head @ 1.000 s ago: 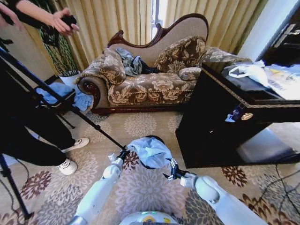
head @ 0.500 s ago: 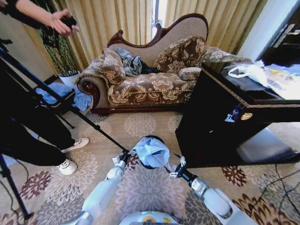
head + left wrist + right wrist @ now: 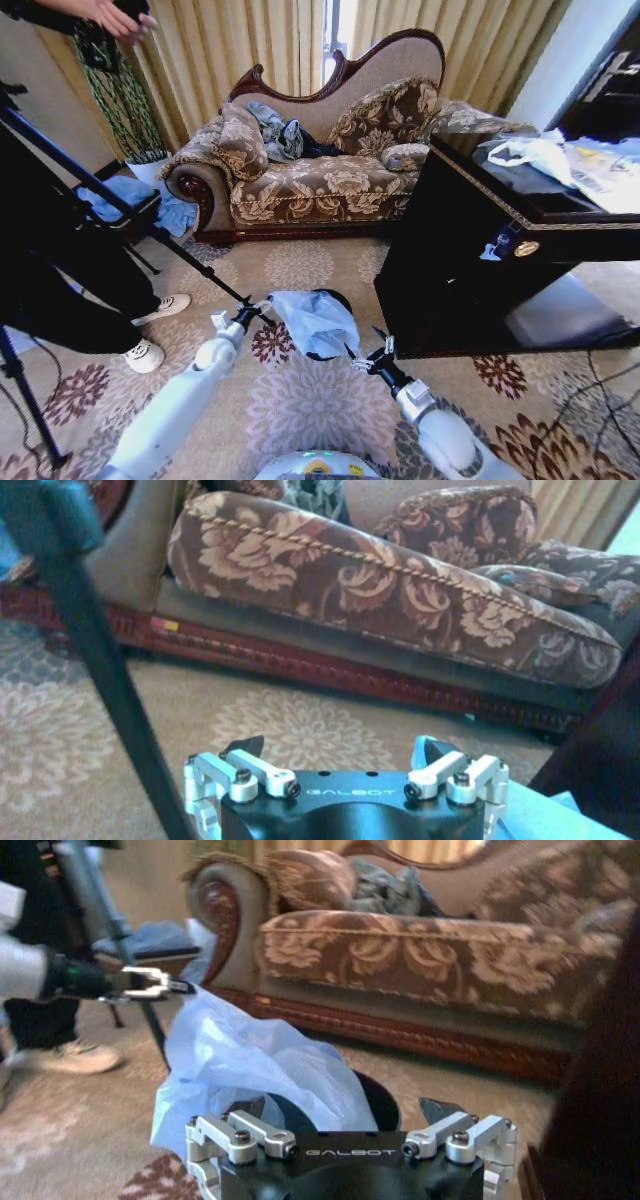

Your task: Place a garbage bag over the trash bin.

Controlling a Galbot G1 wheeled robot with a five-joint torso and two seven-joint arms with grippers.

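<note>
1. On the patterned carpet before the sofa (image 3: pixel 320 170), the trash bin (image 3: pixel 338 300) stands with the garbage bag (image 3: pixel 318 322) draped over its mouth.
2. The left gripper (image 3: pixel 243 315), beside the bag's corner, has its jaws spread, gripping nothing.
3. The right gripper (image 3: pixel 368 360) hangs near the bin, likewise spread and empty, probably having let the bag settle.

Crumpled pale-blue garbage bag (image 3: pixel 316 322) draped over black trash bin (image 3: pixel 338 297), rim partly visible.
</note>
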